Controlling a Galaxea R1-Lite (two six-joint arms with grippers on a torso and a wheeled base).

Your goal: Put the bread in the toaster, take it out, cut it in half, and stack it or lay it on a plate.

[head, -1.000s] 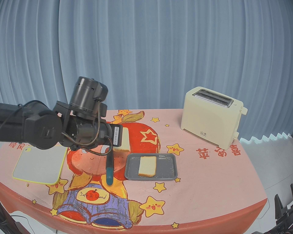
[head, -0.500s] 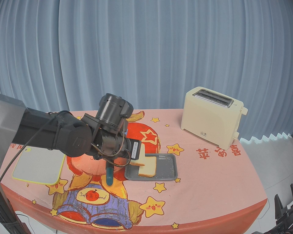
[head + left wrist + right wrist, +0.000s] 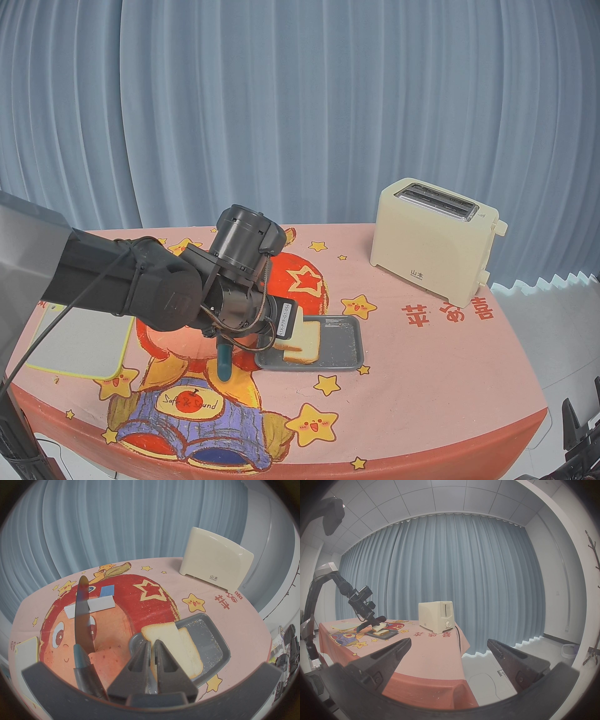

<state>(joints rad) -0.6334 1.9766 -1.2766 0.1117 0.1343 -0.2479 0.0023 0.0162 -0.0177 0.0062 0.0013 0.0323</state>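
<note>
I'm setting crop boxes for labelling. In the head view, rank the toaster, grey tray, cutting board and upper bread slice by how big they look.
1. toaster
2. grey tray and cutting board: about alike, and the left arm hides part of the board, so unranked
3. upper bread slice

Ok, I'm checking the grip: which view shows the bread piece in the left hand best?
The left wrist view: the bread piece sits between the fingers of the left hand, over the other piece in the tray. In the head view the hand hides part of it; the right wrist view shows it small and far off.
</note>
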